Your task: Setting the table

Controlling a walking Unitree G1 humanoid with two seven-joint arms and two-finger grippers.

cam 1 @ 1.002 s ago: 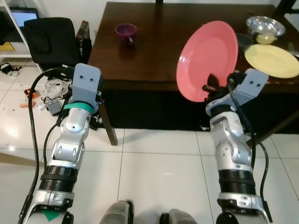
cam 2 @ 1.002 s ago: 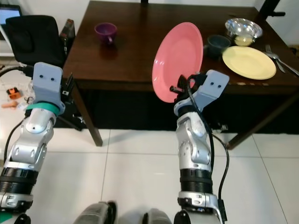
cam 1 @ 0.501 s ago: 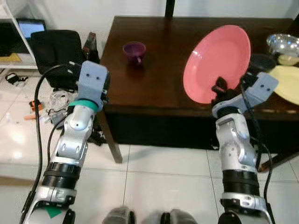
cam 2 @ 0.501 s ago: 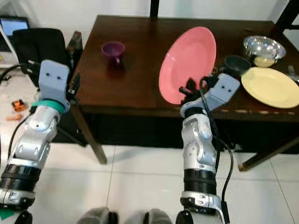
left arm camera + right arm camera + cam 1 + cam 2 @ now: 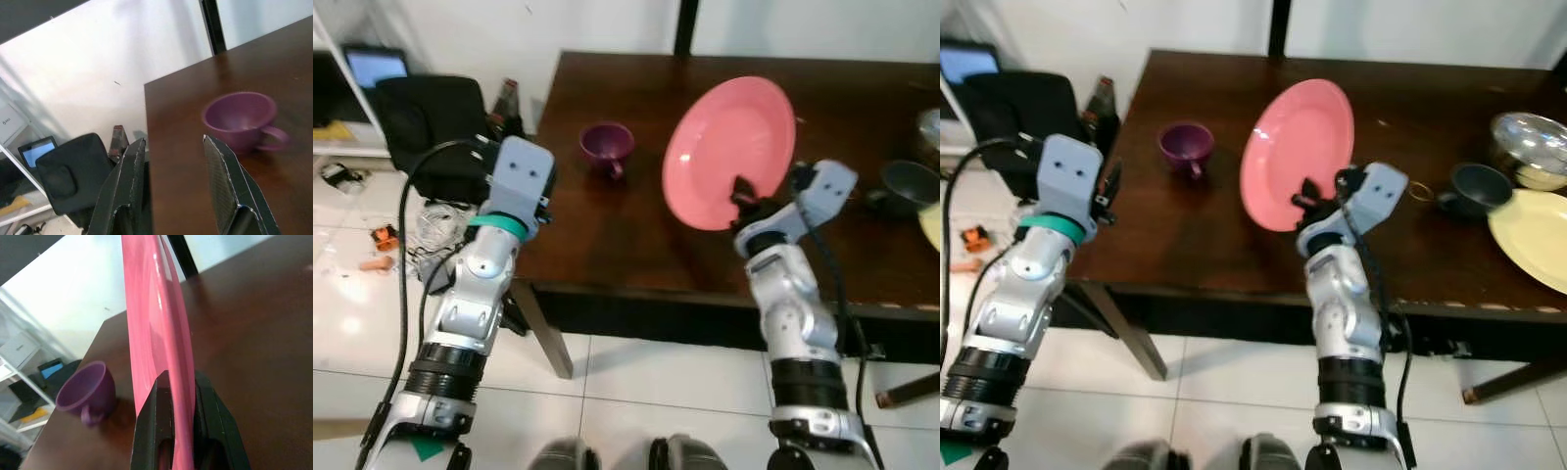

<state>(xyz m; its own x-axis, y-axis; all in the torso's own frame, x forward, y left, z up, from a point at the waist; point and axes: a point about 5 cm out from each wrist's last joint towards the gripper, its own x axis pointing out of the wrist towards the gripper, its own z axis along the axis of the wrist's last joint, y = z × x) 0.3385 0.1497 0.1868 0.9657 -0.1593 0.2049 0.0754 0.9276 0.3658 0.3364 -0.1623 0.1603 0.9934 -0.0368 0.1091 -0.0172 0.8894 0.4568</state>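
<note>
1. Right eye view, from the robot's head: a dark brown wooden table (image 5: 1234, 235) stands before the robot on a white tiled floor (image 5: 1234, 392).
2. The right gripper (image 5: 1308, 195) is clamped on the lower rim of a pink plate (image 5: 1295, 152), holding it nearly on edge above the middle of the table, its hollow face turned toward the robot's left.
3. In the right wrist view, the two black fingers (image 5: 152, 421) pinch the plate's rim between them, one on each face.
4. A purple cup (image 5: 1185, 145) sits upright on the table to the left of the plate, near but apart from it, its handle toward the table's front edge.
5. The left gripper (image 5: 176, 186) hovers at the table's left end, its fingers (image 5: 124, 191) spread apart with nothing between them, pointing forward, past the left of the cup.
6. On the right part of the table stand a dark grey cup (image 5: 1474, 186), a shiny metal bowl (image 5: 1526, 145) with something pale inside, and a yellow plate (image 5: 1533, 235) lying flat near the front edge.
7. Beside the table's left end stand a black office chair (image 5: 1009, 108) and a small lit screen (image 5: 964, 61) on a white shelf.
</note>
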